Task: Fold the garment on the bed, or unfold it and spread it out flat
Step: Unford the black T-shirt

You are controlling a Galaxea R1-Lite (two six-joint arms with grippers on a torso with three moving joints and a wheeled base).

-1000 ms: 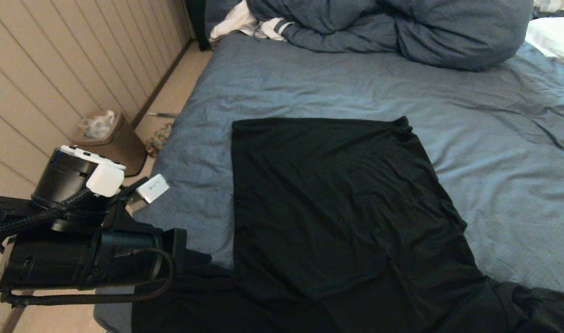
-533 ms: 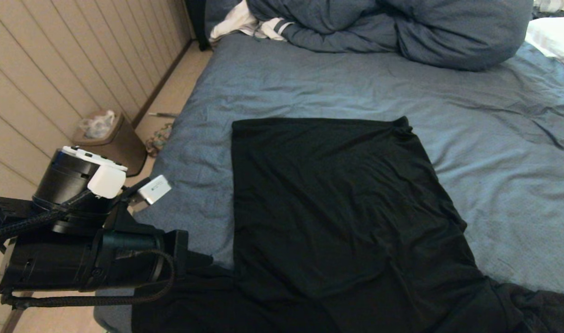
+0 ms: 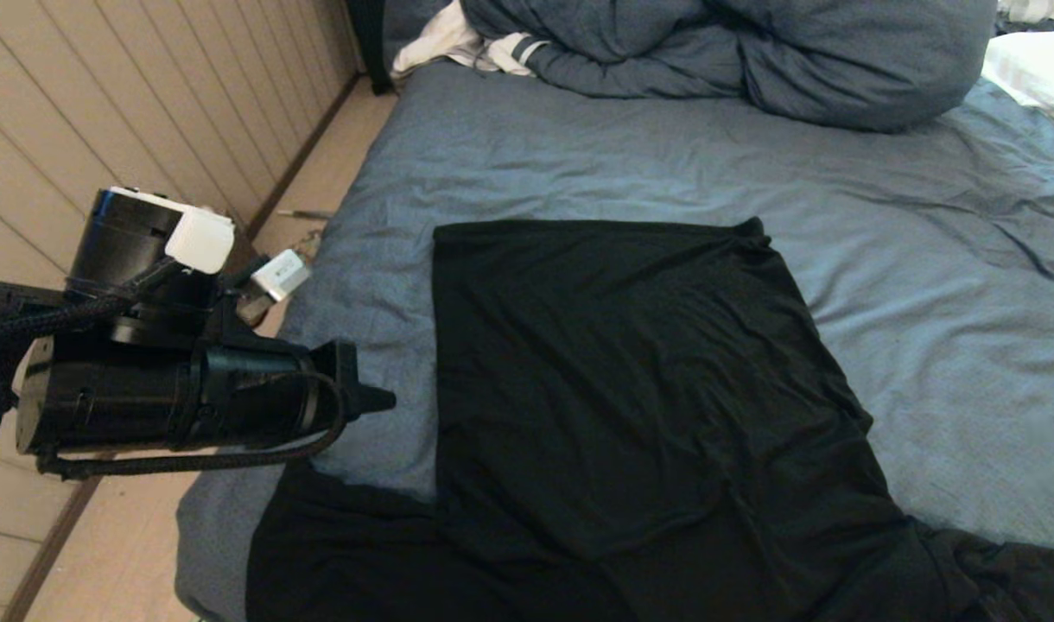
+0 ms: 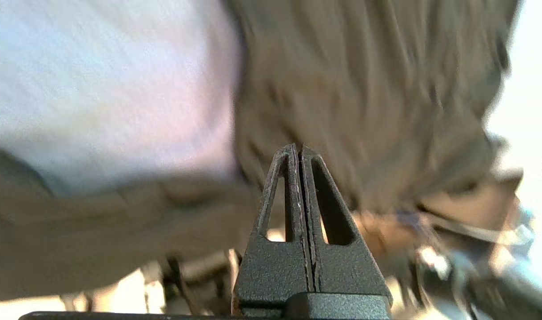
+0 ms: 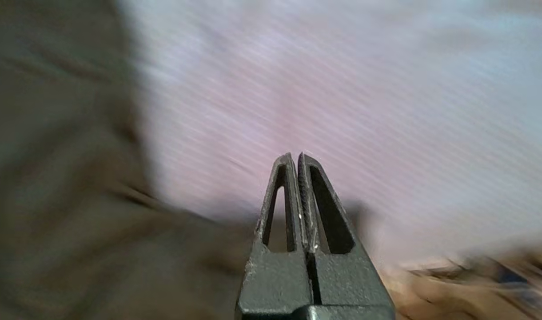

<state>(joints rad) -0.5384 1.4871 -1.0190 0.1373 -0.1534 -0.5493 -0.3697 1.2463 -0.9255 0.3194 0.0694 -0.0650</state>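
Note:
The black garment [image 3: 631,415] lies on the blue-grey bed [image 3: 631,164], with a straight folded edge on its left side. One part spreads out at the near left and a bunched part sits at the near right. My left gripper [image 3: 380,400] hovers just left of that folded edge, above the bed; in its wrist view the left gripper [image 4: 299,149] is shut and holds nothing, with the garment [image 4: 364,89] beyond it. My right gripper [image 5: 296,156] is shut and empty over the bed [image 5: 342,89], beside the garment [image 5: 53,155]. Only a dark tip shows at the head view's right edge.
A bunched blue-grey duvet [image 3: 752,60] lies across the far end of the bed. A white striped cloth [image 3: 466,43] is at its left and a white pillow [image 3: 1037,69] at the far right. A panelled wall [image 3: 104,104] and a strip of floor [image 3: 320,173] run along the bed's left side.
My left arm has lifted off the garment's near-left part and moved away from me. The tip of the right gripper has come into view at the right edge. The garment has stayed put.

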